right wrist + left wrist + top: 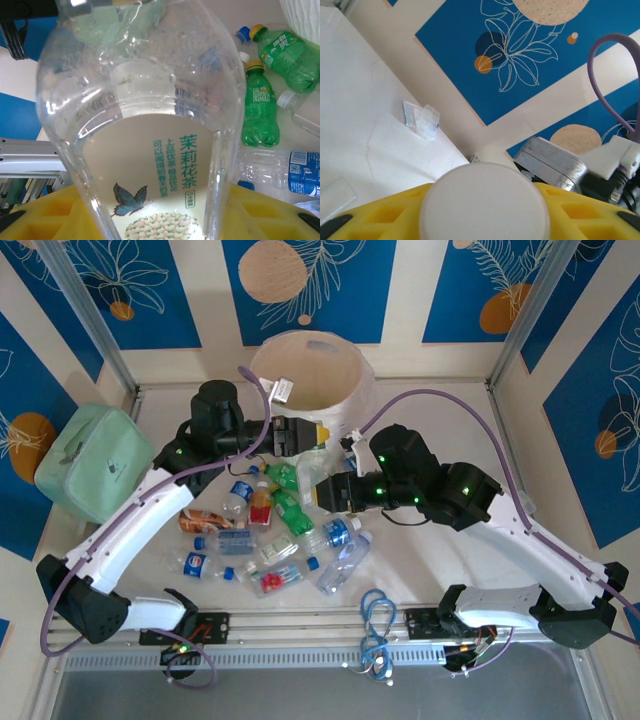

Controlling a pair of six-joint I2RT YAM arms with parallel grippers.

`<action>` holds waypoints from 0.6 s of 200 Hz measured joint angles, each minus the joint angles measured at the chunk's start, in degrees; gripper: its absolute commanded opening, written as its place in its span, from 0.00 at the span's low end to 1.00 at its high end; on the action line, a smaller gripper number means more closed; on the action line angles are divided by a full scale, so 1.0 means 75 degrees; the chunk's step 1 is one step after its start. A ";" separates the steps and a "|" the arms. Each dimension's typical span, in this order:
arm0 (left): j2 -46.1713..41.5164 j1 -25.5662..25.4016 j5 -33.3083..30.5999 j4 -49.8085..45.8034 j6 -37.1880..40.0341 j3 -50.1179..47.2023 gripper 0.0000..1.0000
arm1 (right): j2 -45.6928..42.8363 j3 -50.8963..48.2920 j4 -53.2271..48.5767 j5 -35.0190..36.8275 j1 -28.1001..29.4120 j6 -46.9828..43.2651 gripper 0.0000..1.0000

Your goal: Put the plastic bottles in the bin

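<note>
Your right fingers point(45, 215) are clamped on a large clear bottle point(150, 150) with a cream label that carries a butterfly and green characters. A yellow finger sits on either side of its body. It is held off the counter point(440, 420), over the middle, on the near side of the bin point(350, 390). The bin stands upright at the middle of the counter's far edge.

Your left fingers point(322, 432) hover just beside the bin's near wall, pointing toward the right edge. In the left wrist view a white round thing point(485, 200) sits between them with yellow on both sides. You cannot tell whether they grip it or only flank it.

The other plastic bottles point(270, 540) lie in a loose heap between the counter's middle and its near edge, left of centre. Among them are clear ones with blue caps and labels, two green bottles point(292, 508) and one with orange contents. A mint-green bag point(90, 465) sits at the left edge, and a blue cable coil point(377, 615) lies at the near edge.
</note>
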 measured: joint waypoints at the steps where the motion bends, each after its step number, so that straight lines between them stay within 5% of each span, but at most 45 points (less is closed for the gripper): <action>1: 0.0000 0.0003 -0.0003 0.0000 -0.0003 0.0000 0.45 | 0.0000 0.0000 0.0000 0.0000 0.0000 0.0000 0.51; 35: 0.0052 0.0029 -0.0058 0.0023 -0.0114 0.0000 0.42 | 0.0006 0.0015 -0.0041 0.0119 -0.0003 0.0009 0.58; 74: 0.0050 0.0224 -0.0466 -0.0032 -0.0347 0.0000 0.42 | -0.0006 0.0099 -0.0076 0.0493 0.0000 -0.0047 0.88; 120: -0.0303 0.0766 -0.1862 -0.0551 -0.0498 -0.0073 0.41 | -0.0294 0.0055 -0.0527 0.1781 -0.0291 0.0350 0.92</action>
